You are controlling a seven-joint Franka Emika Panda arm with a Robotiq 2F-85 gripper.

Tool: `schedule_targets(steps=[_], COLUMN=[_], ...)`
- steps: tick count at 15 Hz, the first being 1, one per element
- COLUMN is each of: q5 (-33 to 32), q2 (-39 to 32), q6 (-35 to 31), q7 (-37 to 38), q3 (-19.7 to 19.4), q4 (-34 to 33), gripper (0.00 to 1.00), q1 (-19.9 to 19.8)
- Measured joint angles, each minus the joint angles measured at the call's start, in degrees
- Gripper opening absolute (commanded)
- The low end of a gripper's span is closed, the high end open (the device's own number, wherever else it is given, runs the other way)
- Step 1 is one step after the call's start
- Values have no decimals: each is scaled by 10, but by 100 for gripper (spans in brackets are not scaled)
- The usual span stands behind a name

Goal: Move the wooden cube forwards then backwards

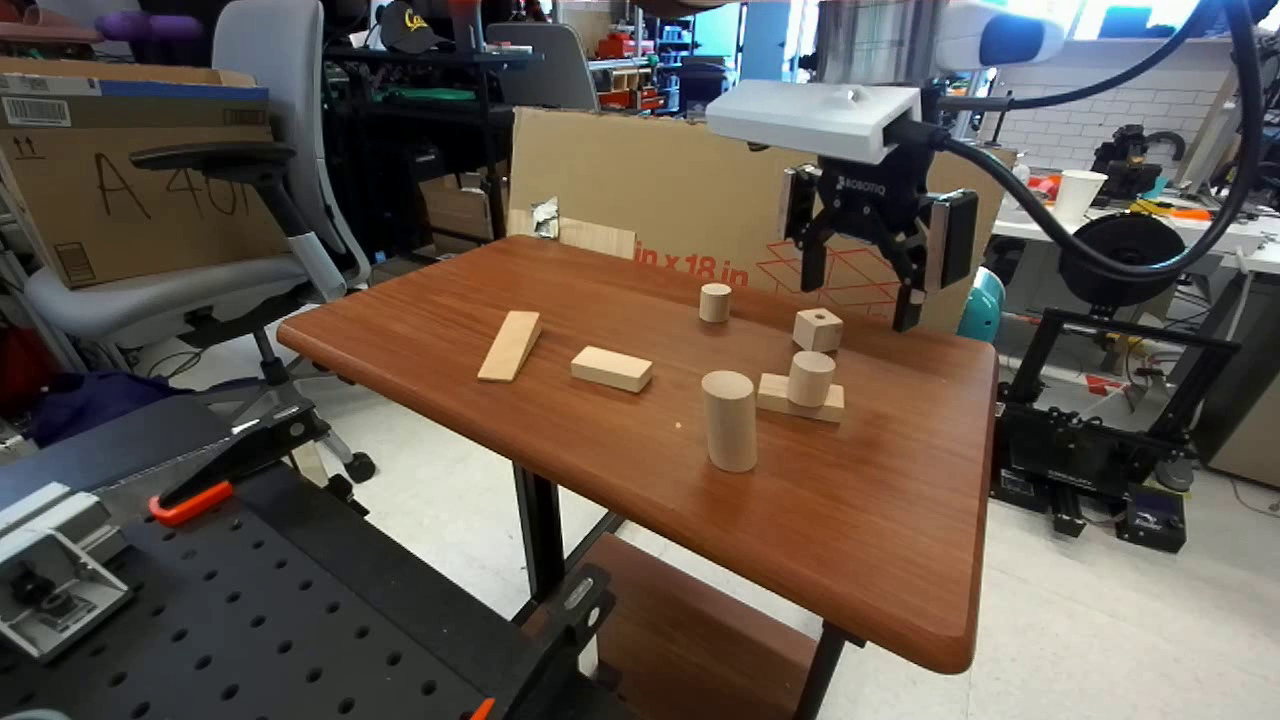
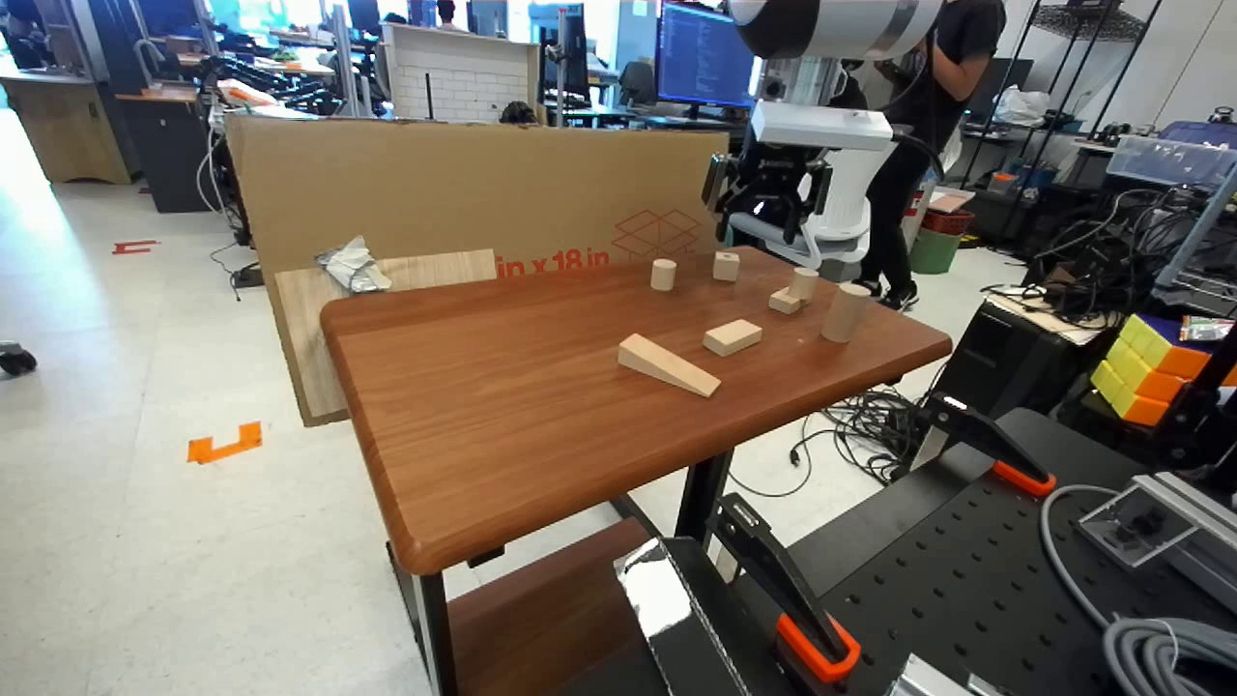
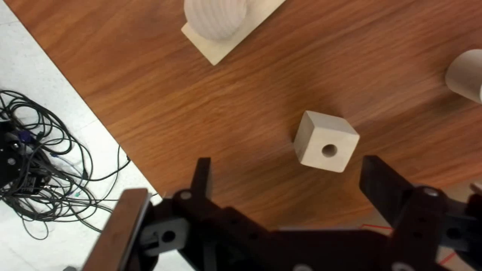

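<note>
Pale wooden cube [image 3: 325, 137]: stood on the brown wooden table [image 1: 880, 500], near the edge beside tan cardboard [image 1: 650, 180].
Black Robotiq gripper [image 1: 859, 303]: hung above — jaws spread apart, height unclear.

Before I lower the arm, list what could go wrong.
The wrist view shows the cube nearer one of the jaws, which may clip it. It sits near the edge of the table by the cardboard; pushed that way, it might drop. The other way, it could hit the block and topple the cylinder on it.
</note>
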State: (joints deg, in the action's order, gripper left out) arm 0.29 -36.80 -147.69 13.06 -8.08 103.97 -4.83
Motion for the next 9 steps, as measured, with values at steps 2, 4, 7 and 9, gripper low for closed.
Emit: schedule_targets(steps=[2,4,7,9], q5=[0,0,1,1], q2=[-6,-12,-20,-27], q6=[0,0,0,0], q7=[8,12,13,13], q3=[0,0,1,2], q4=[-2,-6,-13,-18], gripper=[100,100,100,74], q1=[3,7,9,9])
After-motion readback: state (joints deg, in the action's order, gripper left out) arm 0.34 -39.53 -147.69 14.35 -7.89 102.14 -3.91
